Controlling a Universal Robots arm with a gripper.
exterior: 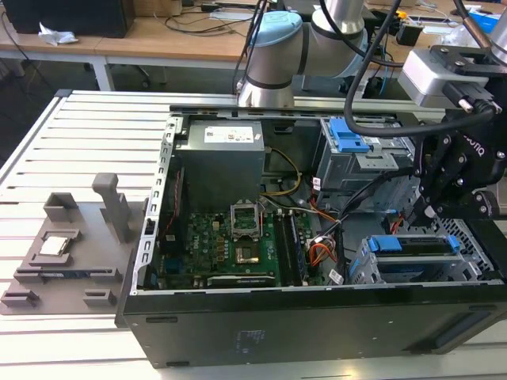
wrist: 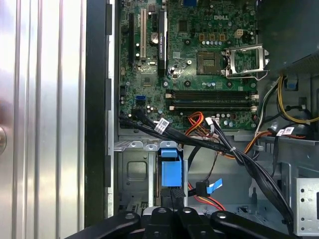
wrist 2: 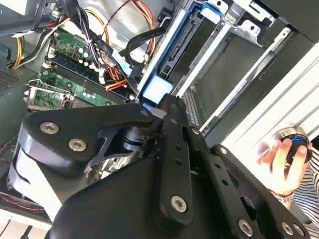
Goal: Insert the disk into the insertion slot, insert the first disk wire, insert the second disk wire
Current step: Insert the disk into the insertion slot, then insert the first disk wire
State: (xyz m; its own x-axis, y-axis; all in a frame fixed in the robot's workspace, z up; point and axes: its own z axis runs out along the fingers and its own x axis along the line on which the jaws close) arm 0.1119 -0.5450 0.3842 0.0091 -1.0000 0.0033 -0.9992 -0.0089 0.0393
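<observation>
The disk point(exterior: 412, 244), in its blue caddy, lies inside the insertion slot point(exterior: 366, 269), a grey cage at the case's front corner on the exterior view's right. My gripper point(exterior: 422, 212) hangs just over the disk's inner end. In the first wrist view the gripper point(wrist: 173, 211) is shut on nothing, close to the blue caddy end point(wrist: 169, 172). In the second wrist view the fingertips point(wrist 2: 167, 102) sit against the blue caddy point(wrist 2: 158, 88). A connector with a blue tab point(wrist: 209, 186) lies loose beside it.
A bundle of black cables point(wrist: 239, 159) crosses above the cage. The taller bay with a blue latch point(exterior: 348, 136) stands behind. The motherboard point(exterior: 230, 245) covers part of the case floor. A grey fixture tray point(exterior: 63, 253) lies outside. A person's hand point(wrist 2: 279, 164) rests by the case.
</observation>
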